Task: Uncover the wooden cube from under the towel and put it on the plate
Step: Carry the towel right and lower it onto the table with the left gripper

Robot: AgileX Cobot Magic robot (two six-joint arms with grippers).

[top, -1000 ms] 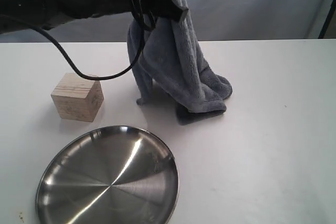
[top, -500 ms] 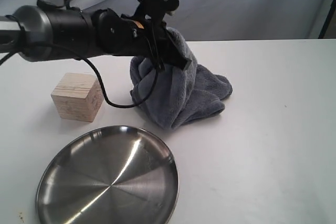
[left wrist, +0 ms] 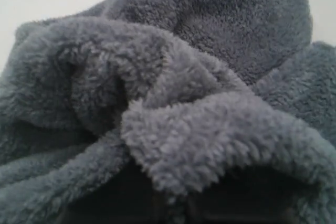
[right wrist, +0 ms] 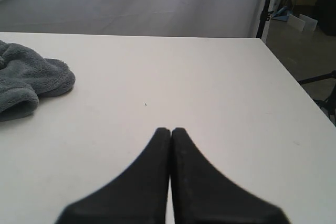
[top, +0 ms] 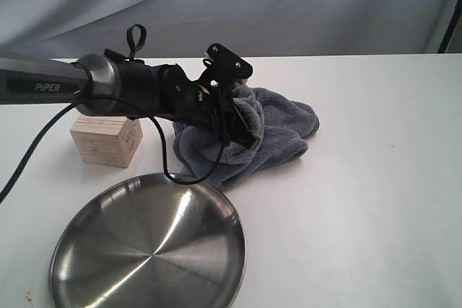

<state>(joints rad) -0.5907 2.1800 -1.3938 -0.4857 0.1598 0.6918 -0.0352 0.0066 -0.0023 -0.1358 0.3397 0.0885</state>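
The dark grey fluffy towel [top: 278, 131] hides the tips of the left claw [top: 238, 126]; the bottom edge clips the round steel plate [top: 144, 250].

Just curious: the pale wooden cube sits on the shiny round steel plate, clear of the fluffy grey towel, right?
No. The exterior view shows the pale wooden cube on the table beside the shiny round steel plate, clear of the fluffy grey towel.

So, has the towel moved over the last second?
Yes, downward. The towel hung draped high above the top of the wooden cube a second ago; now it lies bunched on the table, about level with the cube, which has not shifted.
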